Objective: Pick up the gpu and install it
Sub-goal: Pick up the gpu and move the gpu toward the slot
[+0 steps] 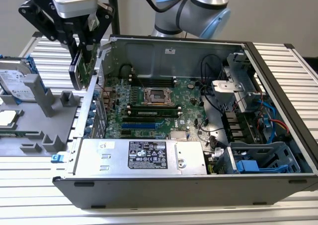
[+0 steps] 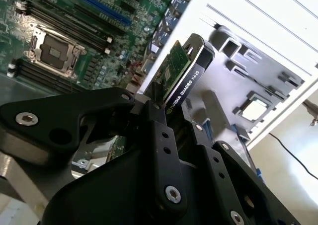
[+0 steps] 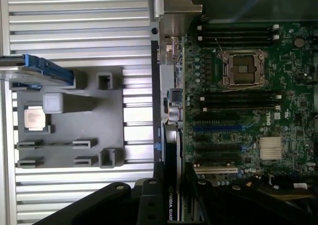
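Note:
My gripper (image 1: pixel 79 48) is shut on the gpu (image 1: pixel 80 68), a small card with a green board face and a black shroud. The card hangs on edge in the air above the open computer case's wall (image 1: pixel 94 93) at the exterior view's left, between the grey holder tray and the motherboard (image 1: pixel 159 106). In the second wrist view the gpu (image 2: pixel 181 76) sticks out past the black fingers (image 2: pixel 159 130), with the motherboard (image 2: pixel 74 26) beyond it. In the first wrist view the gpu's black edge (image 3: pixel 171 205) lies along the case wall, beside the motherboard's slots (image 3: pixel 218 135).
A grey holder tray (image 1: pixel 39 120) lies outside the case at the exterior view's left, carrying a processor chip (image 3: pixel 35 118) and, at its far end, a silver hard drive in a blue frame (image 1: pixel 17 78). A power supply (image 1: pixel 144 155) lines the case's near side; cables and drive cages (image 1: pixel 258 155) crowd its right.

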### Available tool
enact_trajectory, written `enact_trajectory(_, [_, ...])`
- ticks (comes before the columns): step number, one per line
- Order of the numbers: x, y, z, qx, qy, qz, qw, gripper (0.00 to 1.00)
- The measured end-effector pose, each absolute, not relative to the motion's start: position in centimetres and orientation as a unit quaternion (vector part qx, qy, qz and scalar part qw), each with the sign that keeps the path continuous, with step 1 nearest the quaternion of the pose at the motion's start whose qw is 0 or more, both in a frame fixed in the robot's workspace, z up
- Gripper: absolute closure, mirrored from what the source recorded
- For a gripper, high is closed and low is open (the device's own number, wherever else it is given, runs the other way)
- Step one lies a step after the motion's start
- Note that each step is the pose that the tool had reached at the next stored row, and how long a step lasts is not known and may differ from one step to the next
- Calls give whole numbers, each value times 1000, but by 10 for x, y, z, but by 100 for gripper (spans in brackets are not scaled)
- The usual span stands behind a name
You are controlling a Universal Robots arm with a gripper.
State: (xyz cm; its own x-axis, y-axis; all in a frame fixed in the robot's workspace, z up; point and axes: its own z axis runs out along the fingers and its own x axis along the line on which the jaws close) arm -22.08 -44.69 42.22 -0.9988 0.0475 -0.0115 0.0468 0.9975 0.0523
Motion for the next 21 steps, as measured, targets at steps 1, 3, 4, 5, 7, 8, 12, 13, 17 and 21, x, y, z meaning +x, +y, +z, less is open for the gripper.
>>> enact_trajectory(1, [-220,-447,422,24,999,26,6,100])
enact_trajectory(3, [-219,-447,422,24,999,26,6,100])
enact_trajectory(4, [-218,-447,422,24,999,26,6,100])
enact_trajectory(5, [-217,-447,422,24,999,26,6,100])
enact_trajectory(7, [-215,-447,422,24,999,26,6,100])
enact_trajectory(8, [-215,-447,422,24,999,26,6,100])
enact_trajectory(12, [-211,-447,422,24,999,26,6,100])
enact_trajectory(13, [-210,-447,422,24,999,26,6,100])
enact_trajectory(17, [-207,-447,422,24,999,26,6,100])
enact_trajectory(21, [-204,-447,422,24,999,26,6,100])
